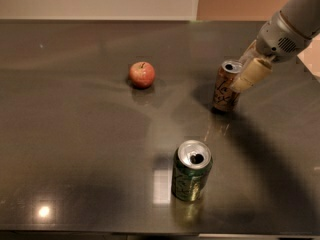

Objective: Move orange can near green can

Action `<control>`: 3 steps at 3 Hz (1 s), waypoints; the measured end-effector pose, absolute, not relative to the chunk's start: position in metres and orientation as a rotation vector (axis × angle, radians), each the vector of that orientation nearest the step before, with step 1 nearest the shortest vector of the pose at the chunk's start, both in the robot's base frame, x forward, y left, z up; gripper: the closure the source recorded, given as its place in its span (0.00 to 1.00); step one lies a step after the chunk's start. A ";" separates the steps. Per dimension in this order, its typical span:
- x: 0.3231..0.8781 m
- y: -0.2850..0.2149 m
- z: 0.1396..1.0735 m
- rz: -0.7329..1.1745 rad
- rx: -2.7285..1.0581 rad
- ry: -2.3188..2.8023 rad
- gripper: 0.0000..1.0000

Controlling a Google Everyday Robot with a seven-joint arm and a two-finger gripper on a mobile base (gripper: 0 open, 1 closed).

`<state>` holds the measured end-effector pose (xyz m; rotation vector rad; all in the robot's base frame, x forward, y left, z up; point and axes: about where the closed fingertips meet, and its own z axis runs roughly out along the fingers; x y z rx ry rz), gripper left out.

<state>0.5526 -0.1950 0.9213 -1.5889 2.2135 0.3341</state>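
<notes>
The orange can (225, 88) stands upright on the dark table (75, 149) at the right, its opened silver top facing up. The green can (191, 171) stands upright nearer the front, a little to the left of it and well apart from it. My gripper (244, 68) comes in from the upper right and sits at the orange can's upper right side. It is closed: one beige finger (252, 74) lies against the can's right rim, and the other shows behind it. Both fingers are closed on the can.
A red apple (142, 74) lies on the table to the left of the orange can. The table's back edge meets a pale wall. The arm's shadow falls across the right side of the table.
</notes>
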 end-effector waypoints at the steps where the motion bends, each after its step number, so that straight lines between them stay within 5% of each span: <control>1: 0.524 -0.188 0.928 0.364 -1.634 2.177 1.00; 3: 0.465 -0.177 0.928 0.432 -1.745 2.104 1.00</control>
